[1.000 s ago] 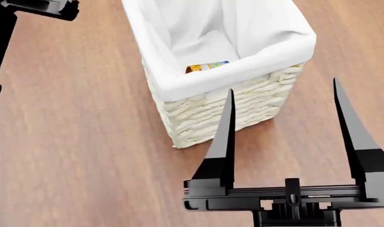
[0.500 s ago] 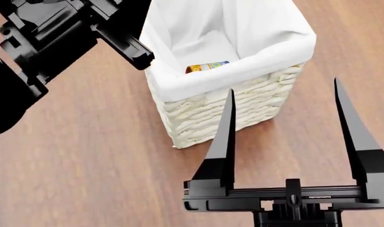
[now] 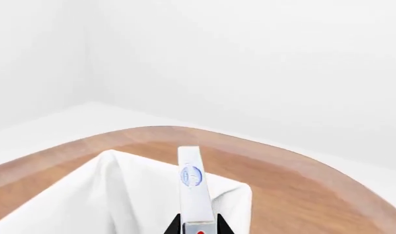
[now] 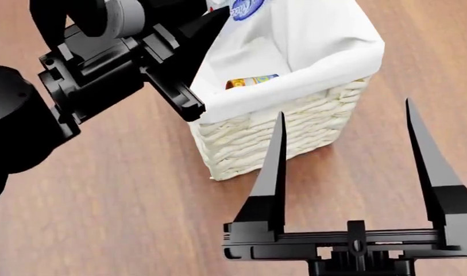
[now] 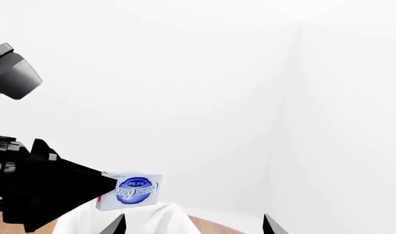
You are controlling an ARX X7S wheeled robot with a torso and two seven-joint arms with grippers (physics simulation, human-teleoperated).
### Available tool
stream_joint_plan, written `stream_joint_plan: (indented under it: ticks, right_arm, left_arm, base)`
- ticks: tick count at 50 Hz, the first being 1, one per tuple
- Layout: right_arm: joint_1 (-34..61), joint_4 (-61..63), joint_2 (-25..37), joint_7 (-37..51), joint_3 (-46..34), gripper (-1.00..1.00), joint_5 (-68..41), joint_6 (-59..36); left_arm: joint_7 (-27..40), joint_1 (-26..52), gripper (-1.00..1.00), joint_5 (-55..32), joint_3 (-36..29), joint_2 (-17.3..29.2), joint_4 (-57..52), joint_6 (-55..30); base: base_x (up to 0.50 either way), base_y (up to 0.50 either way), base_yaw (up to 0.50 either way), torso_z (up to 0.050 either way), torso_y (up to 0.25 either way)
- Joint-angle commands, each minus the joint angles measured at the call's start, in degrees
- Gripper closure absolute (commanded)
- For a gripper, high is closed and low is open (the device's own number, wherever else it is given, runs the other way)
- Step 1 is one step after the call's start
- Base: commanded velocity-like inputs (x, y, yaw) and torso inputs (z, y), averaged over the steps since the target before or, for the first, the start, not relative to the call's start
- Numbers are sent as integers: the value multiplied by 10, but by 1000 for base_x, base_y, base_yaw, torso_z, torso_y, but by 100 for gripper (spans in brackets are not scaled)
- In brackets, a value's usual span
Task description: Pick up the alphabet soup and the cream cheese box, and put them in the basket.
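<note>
The wicker basket (image 4: 283,129) with a white cloth lining stands on the wooden floor ahead of me. The alphabet soup can (image 4: 251,81) lies inside it by the near wall. My left gripper (image 4: 217,14) is shut on the cream cheese box (image 4: 247,8) and holds it above the basket's near-left part. The box shows edge-on in the left wrist view (image 3: 193,187) and side-on in the right wrist view (image 5: 133,190). My right gripper (image 4: 344,129) is open and empty, above rim height in front of the basket's near right corner.
Wooden floor (image 4: 103,207) surrounds the basket. The left arm's black body (image 4: 34,115) fills the upper left of the head view. White walls lie beyond the floor's edge (image 3: 302,156).
My left arm has swung in from the upper left toward the basket, bringing the cream cheese box over its near-left part. The right gripper has stayed still.
</note>
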State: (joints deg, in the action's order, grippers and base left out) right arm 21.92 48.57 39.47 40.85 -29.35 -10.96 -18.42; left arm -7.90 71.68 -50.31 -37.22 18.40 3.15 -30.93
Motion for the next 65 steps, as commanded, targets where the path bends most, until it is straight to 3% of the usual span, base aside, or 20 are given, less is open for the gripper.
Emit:
stream_joint_plan:
  ticks: [1,43,44,65]
  right_arm:
    - [-6,-8,1,1,-2,-100,5,11]
    - [-4,4,2,3,0,-100,0,-2]
    - [-3,5,2,2,-1,-100,0,-3]
    - [-4,4,2,2,0,-100,-1,0]
  left_arm:
    - [-8,-2,100,-3,-4,-2,7,4]
    - [-7,3,100,15,-15,-17,59,19]
    - [-7,3,-100,14,-15,-16,57,18]
    - [-5,1,-100,10,-16,-17,60,18]
  base:
    - [0,0,0,0,0]
    - [0,0,0,0,1]
    - [0,0,0,0,0]
    - [0,0,0,0,0]
